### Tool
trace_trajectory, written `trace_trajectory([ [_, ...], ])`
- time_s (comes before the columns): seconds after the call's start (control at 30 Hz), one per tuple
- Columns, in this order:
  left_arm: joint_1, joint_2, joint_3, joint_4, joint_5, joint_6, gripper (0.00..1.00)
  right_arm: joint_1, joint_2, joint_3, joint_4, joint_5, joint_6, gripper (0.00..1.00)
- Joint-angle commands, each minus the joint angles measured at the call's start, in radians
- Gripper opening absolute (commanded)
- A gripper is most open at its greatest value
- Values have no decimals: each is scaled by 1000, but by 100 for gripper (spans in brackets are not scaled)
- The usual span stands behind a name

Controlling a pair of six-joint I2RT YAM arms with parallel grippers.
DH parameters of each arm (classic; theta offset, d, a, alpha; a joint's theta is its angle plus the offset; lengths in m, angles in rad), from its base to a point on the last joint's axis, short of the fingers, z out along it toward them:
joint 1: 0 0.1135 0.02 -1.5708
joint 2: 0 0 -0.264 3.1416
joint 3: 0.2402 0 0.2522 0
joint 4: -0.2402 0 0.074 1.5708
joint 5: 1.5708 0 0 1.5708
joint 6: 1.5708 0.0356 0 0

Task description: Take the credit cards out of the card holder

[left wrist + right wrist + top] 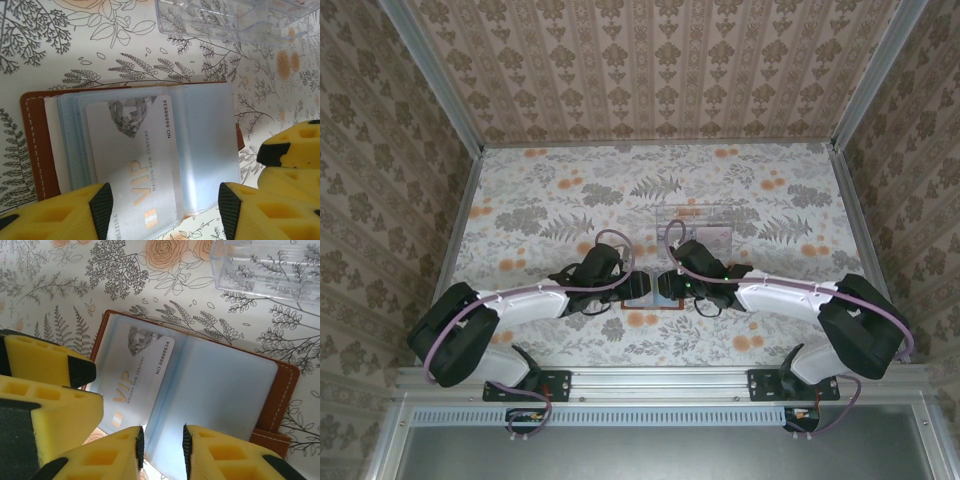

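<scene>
The card holder (35, 145) lies open on the table, brown leather outside and grey-blue pockets (220, 390) inside. A pale credit card (135, 160) with gold "VIP" lettering sits in a pocket on the left half (132, 377), its near end poking out. My left gripper (165, 212) is open, its fingers straddling that near end without touching it. My right gripper (162, 450) hovers over the fold of the pockets, jaws a narrow gap apart with nothing pinched. In the top view both grippers meet over the card holder (653, 292).
A clear plastic tray (695, 222) stands just beyond the holder (230, 20) (265, 265). The table wears a floral cloth (550, 200). The two grippers are very close together; the right one's yellow fingers (292, 157) show at the left wrist view's right edge.
</scene>
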State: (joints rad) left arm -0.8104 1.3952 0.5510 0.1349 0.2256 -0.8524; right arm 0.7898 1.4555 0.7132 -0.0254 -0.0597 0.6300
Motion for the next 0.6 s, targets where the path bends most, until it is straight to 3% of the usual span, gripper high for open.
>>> trace_trajectory([
  [0.0,0,16,-8,34,17,3,60,-3,60,46,-5,-29,34,30],
  [0.2,6,-8,-18,13,0,8,55,-23,145,24,92,-125,97,28],
  [0.27,13,-15,-26,12,-2,9,48,-29,169,20,129,-151,122,26],
  [0.37,24,-10,-31,11,2,10,30,-37,199,24,161,-178,145,23],
  [0.57,32,3,-36,-3,-8,12,17,-45,225,43,134,-167,160,23],
])
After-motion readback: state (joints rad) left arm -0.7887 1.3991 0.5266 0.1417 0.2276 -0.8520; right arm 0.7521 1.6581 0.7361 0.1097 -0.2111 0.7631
